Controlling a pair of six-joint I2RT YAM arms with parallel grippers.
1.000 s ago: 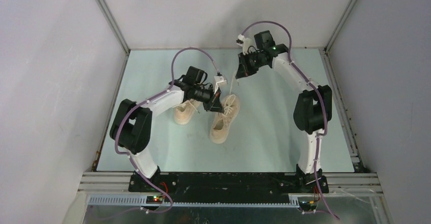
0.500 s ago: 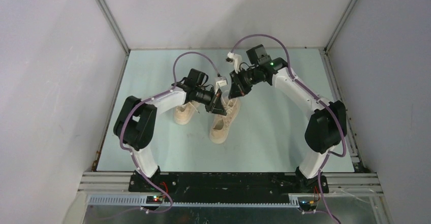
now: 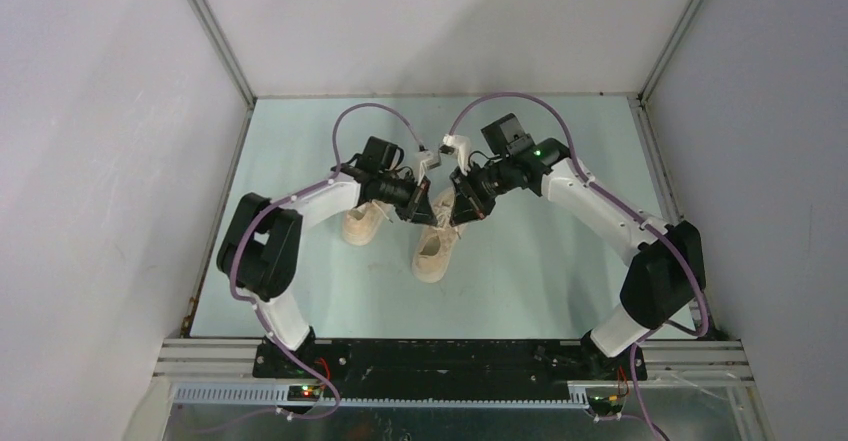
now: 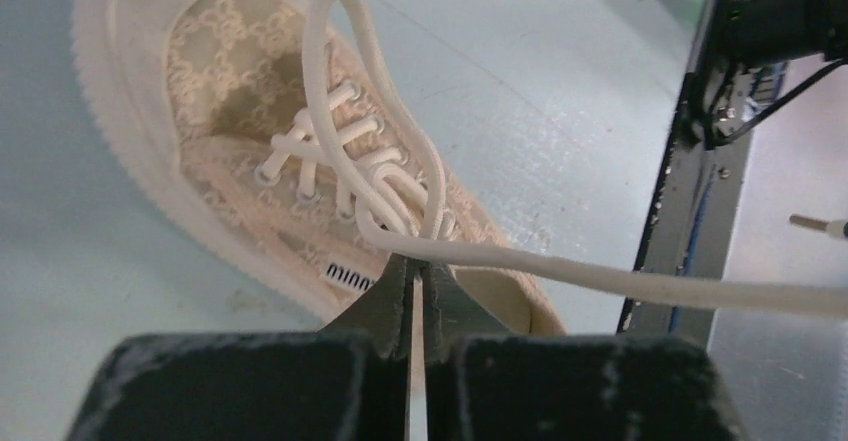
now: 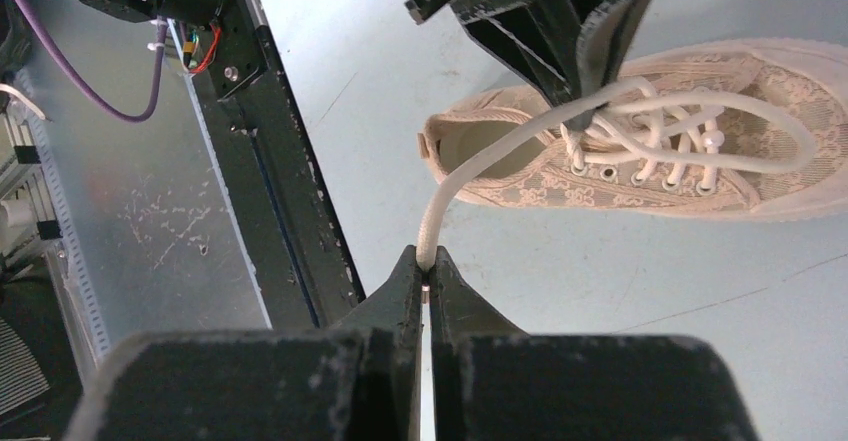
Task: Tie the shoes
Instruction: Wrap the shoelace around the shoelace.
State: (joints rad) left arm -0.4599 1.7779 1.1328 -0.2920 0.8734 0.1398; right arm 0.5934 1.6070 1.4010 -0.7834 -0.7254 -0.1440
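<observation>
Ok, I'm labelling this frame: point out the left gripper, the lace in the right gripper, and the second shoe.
left gripper (image 4: 414, 267): left wrist view, between its shut fingertips.
lace (image 5: 436, 213): right wrist view, strand just above the pinch.
second shoe (image 3: 358, 229): top view, its near end.

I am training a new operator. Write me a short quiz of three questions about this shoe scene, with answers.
1. True or false: the left arm's fingers and the right arm's fingers are each shut on the lace.
2. How many shoes lie on the table? A one, B two, C three.
3. Fill in: the held lace belongs to the shoe nearer the ___ arm.
Key: 1 true; 2 B; 3 right.
</observation>
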